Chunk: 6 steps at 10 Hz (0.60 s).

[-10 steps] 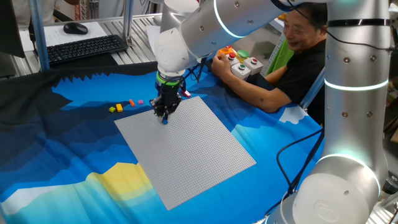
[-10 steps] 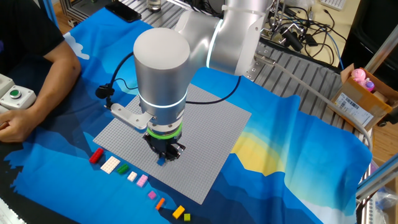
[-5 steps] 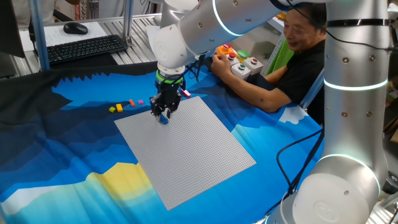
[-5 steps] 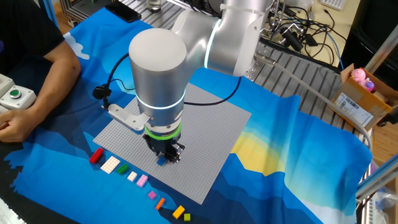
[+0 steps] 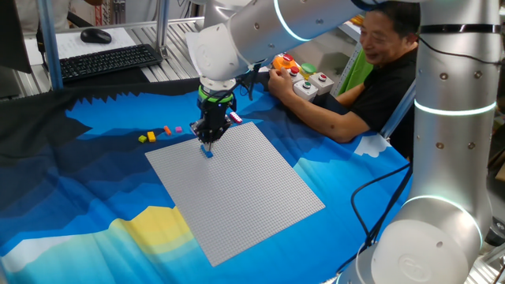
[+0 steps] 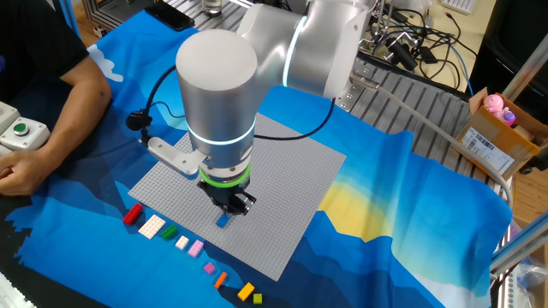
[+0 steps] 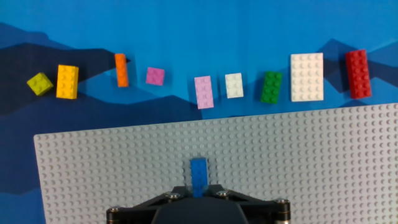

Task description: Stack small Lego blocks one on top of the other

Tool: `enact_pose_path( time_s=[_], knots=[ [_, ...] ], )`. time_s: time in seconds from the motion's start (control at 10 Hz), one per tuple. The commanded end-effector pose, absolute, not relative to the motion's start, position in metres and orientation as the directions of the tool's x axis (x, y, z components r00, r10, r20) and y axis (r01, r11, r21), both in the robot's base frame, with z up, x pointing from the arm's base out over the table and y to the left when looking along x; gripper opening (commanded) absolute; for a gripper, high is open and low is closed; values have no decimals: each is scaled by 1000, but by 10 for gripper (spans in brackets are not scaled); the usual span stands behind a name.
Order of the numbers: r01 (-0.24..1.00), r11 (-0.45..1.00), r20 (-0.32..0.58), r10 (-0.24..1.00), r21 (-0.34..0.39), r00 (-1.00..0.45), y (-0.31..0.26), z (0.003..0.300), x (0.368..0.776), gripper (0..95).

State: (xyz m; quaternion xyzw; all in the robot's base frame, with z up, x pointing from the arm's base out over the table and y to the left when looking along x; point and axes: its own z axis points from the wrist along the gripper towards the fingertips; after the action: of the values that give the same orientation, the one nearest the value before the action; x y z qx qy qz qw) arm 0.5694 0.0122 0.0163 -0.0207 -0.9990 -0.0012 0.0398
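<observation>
A small blue brick point(image 7: 198, 176) sits on the grey baseplate point(image 7: 311, 162) near its edge; it also shows in one fixed view point(image 5: 207, 152) and in the other fixed view point(image 6: 223, 221). My gripper point(image 5: 207, 140) has its jaws closed on it; it also shows in the other fixed view point(image 6: 229, 206) and in the hand view point(image 7: 198, 194). On the blue cloth beyond the plate lies a row of small bricks: lime point(image 7: 39, 83), yellow point(image 7: 67, 81), orange point(image 7: 121, 70), pink point(image 7: 155, 76), pale pink point(image 7: 203, 92), white point(image 7: 234, 85), green point(image 7: 271, 87), larger white point(image 7: 306, 77), red point(image 7: 357, 65).
A person's arms point(image 5: 331, 118) rest at the table's far side by grey boxes with coloured buttons point(image 5: 308, 81). A keyboard point(image 5: 106, 61) lies at the back left. Cables and a cardboard box point(image 6: 492, 128) lie past the table edge.
My gripper has closed further on the blue brick, which stays on the plate.
</observation>
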Motion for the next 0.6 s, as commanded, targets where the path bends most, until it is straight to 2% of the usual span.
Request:
enact_pose_path(
  time_s=[0.1,0.3,0.6],
  knots=[
    [42,999,73,42,2,-996,13,7,571,0],
    [40,999,71,39,3,-997,14,-3,572,0],
    [45,999,118,46,-7,-992,12,24,567,0]
  ],
)
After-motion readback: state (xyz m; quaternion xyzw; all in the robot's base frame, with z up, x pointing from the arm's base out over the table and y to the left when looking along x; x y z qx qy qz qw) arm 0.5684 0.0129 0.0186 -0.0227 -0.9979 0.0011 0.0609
